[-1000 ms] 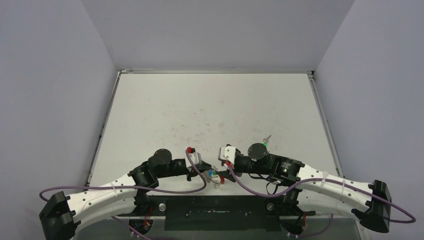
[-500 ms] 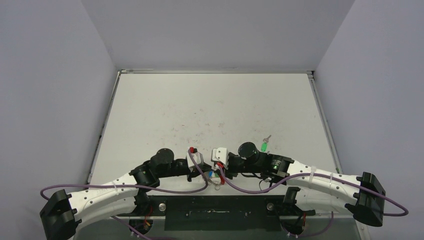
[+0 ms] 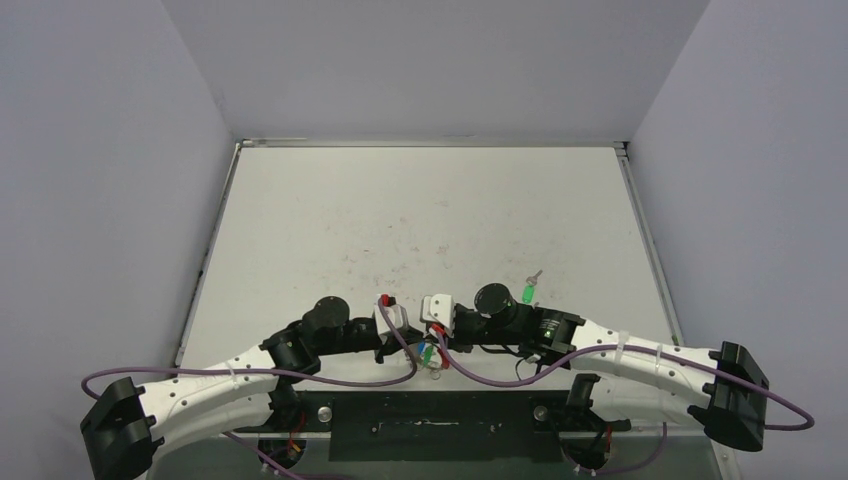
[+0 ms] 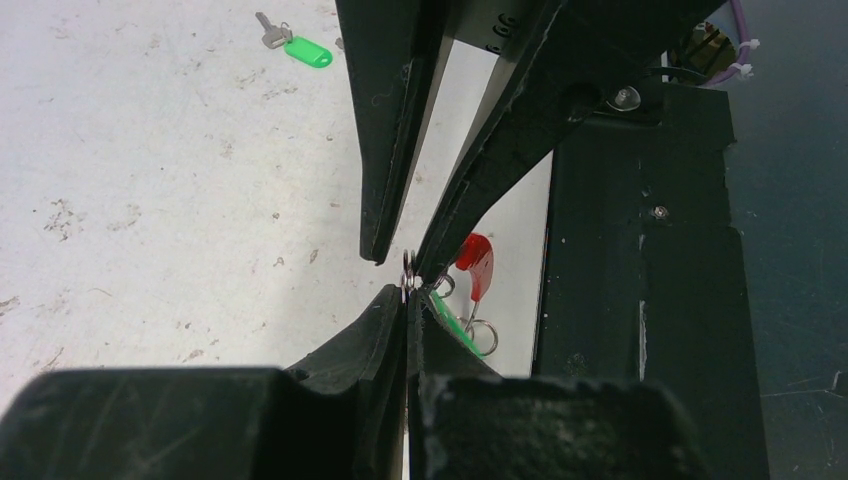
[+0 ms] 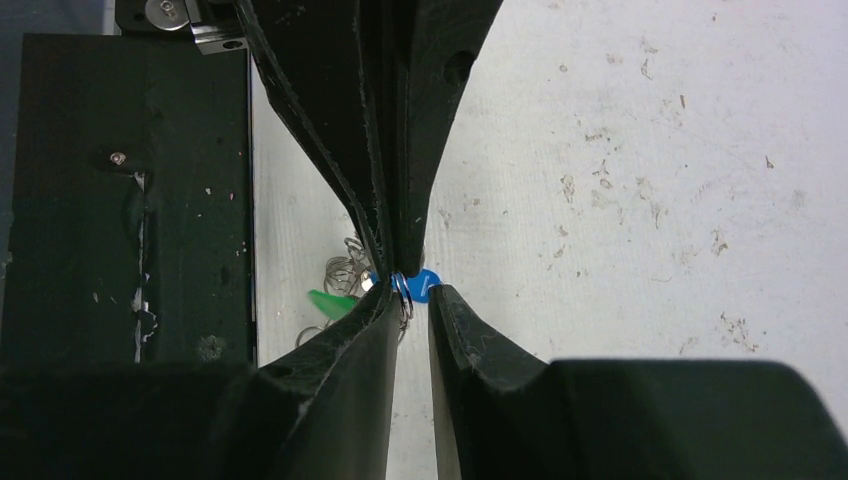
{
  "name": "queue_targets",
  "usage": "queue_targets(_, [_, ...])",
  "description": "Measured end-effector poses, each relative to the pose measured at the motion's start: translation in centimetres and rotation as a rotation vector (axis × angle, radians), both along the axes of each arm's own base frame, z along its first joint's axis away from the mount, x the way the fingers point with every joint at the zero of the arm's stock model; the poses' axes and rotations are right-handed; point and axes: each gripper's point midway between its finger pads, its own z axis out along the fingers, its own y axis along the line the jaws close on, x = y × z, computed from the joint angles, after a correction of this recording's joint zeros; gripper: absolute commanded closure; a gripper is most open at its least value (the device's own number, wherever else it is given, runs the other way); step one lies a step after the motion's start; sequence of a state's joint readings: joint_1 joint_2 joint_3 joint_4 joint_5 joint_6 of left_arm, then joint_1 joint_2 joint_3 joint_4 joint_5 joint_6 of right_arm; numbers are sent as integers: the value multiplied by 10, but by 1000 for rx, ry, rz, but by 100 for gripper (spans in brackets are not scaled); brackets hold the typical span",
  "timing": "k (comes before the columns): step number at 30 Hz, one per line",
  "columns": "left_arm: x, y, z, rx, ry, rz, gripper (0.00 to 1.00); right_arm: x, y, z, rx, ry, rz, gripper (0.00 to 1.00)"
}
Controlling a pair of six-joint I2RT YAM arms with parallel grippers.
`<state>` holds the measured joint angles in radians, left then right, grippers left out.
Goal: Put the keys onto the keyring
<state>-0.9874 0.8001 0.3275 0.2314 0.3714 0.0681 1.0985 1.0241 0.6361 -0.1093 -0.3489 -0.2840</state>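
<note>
Since a second ago the right arm (image 3: 620, 350) has swung in toward the left one, and the right gripper (image 5: 412, 298) has narrowed its jaws. They now stand a slim gap apart with bare table showing between them, straddling a small metal ring (image 4: 408, 272) without clearly pressing on it. The left gripper (image 4: 408, 300) is fully closed, pinching that ring at its very tips, just past the far edge of the black plate (image 4: 640, 300). Seen edge-on and half covered by fingers, the ring is too small to tell whether it belongs to the keyring or to a key. Only the head of the blue key (image 5: 425, 285) peeks out beside it; its shaft is hidden. The keyring (image 5: 345, 272) shows as a tangle of silvery coil beside the left fingers, close to the plate's edge, with its red section (image 4: 477, 262) between the ring and the plate. A green key (image 4: 452, 325) lies there too, partly covered. From above the whole bundle is a blur. A second green key (image 3: 531, 289), its silver shaft plain to see, lies alone on the table (image 3: 420, 210), well beyond the plate and to the right.
</note>
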Motion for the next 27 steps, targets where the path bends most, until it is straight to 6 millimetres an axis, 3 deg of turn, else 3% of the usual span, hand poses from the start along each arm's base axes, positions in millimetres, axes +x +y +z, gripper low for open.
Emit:
queue_targets(5, [0,0,0,0,1,-1,100,0,1,-1,-3,3,5,81])
queue_targets(12, [1,0,0,2,-1,4,100,-1,3,-3,-11,8,18,100])
queue_targets(19, [1,0,-1,3,-3,4,100,-2,3,-3,-13,3,26,100])
queue_targets(24, [0,3,2,-2,-8,7,73,-1,3,-2,5,5,15,100])
queue_targets(27, [0,6,16,-44,-31,20,64,-1,1,-3,44,2,-8,100])
